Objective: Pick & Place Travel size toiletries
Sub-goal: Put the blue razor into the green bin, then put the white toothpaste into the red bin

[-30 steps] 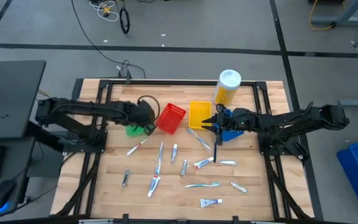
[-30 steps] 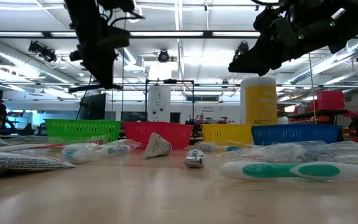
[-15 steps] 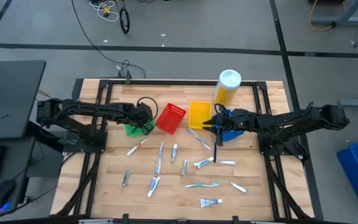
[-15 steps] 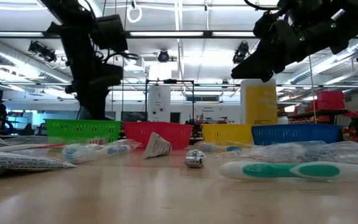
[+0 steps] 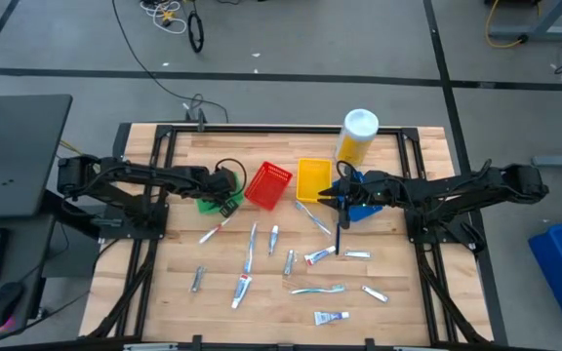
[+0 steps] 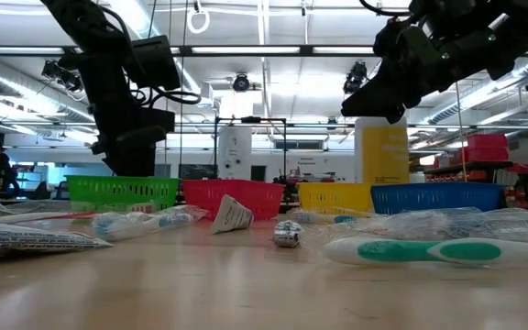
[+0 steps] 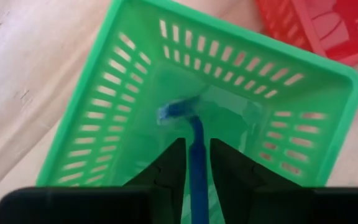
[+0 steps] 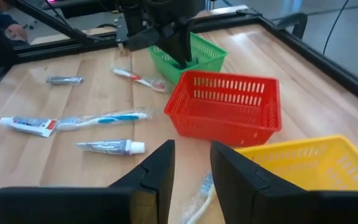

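Observation:
My left gripper points down into the green bin, open. A slim blue-handled toiletry stands between its fingers with a thin gap on each side, its head low in the bin. I cannot tell whether the fingers touch it. My right gripper hovers open with nothing in it above the yellow bin and the blue bin. Several toiletries lie loose on the table: toothpaste tubes, toothbrushes and a black stick.
The red bin stands between the green and yellow ones. A tall yellow bottle stands at the far edge behind the right arm. A wrapped toothbrush and small tubes lie on the near half of the table.
My left gripper has come down from well above the bins until its fingers reach into the green bin, shifting slightly toward the table's left edge. The right arm has kept its place.

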Robot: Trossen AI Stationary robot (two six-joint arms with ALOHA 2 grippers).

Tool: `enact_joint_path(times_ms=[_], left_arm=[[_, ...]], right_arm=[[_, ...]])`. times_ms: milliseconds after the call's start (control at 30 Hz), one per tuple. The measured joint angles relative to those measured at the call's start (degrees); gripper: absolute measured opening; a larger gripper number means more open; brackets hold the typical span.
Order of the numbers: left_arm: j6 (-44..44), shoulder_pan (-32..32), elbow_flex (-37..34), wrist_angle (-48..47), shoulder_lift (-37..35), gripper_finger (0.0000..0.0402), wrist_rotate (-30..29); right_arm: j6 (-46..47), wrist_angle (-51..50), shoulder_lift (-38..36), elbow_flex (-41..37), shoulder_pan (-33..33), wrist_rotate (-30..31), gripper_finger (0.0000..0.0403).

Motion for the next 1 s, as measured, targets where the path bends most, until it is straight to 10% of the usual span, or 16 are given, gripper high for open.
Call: enact_joint_path(times_ms=[600,1000], left_arm=[[-0.8,-0.9,10.8,-6.6,0.0,0.0103,2.3],[-8.5,-14.4,15.8,-5.2,0.1,0.0103,9.4]], right_arm=[[2.0,-3.3,4.1,0.0,2.7,0.0,0.0178],[2.0,-2.7,4.9,0.0,2.7,0.0,0.0209]])
